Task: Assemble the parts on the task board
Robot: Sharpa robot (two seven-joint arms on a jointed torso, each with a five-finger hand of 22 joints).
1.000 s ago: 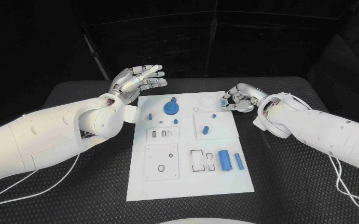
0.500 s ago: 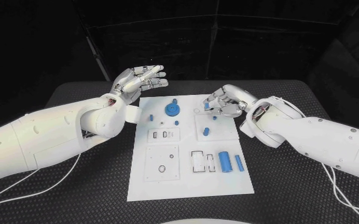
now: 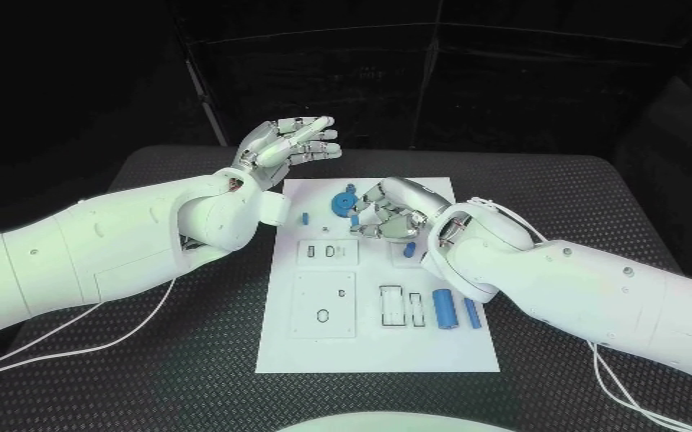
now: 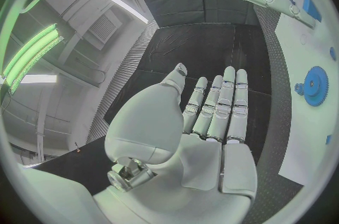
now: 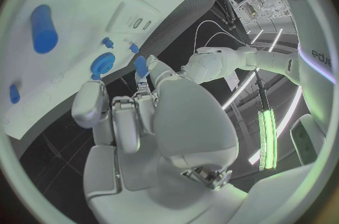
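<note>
Over the far half of the task board (image 3: 378, 352), the right hand (image 3: 384, 210) hovers with its fingers curled in; in the right wrist view a small blue part (image 5: 141, 65) sits pinched at its fingertips. Just left of that hand on the board stands the blue gear (image 3: 346, 201), with a small blue peg (image 3: 304, 219) farther left. At the near right of the board lie two blue cylinders, the larger (image 3: 443, 304) beside the thinner one (image 3: 472, 312). The left hand (image 3: 289, 142) is raised beyond the board's far-left corner, fingers straight and spread, holding nothing.

The main risk, as I judge it, is the pinched part slipping or tilting as it is lowered, since the grip is only at the tips. The curled fingers are also close to the gear and could knock it. From the head view the hand hides the spot beneath it, so alignment is hard to confirm.
</note>
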